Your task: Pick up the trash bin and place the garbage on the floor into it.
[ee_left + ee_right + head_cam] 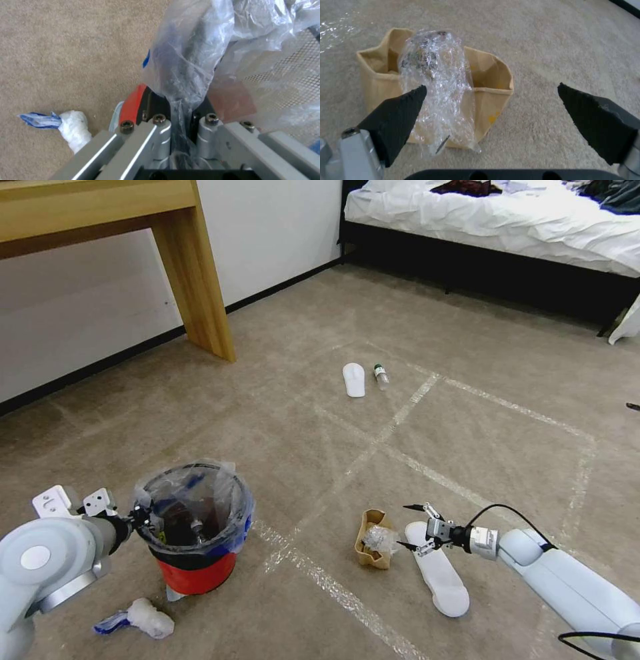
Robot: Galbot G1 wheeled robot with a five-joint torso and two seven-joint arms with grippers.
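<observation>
Right gripper (411, 527) hangs spread wide, its tips just short of the brown paper bag (371, 540) lying on the carpet (467, 347) with a crinkled clear wrapper (436, 82) spilling out ahead. Both look light and flimsy; pinching the bag's stiffer rim seems safest. Left gripper (142, 517) is clamped on the trash bin (197, 573) rim.

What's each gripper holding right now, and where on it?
Left gripper is shut on the trash bin, pinching its rim and bag liner. Right gripper is open near the brown paper bag, holding nothing.
</observation>
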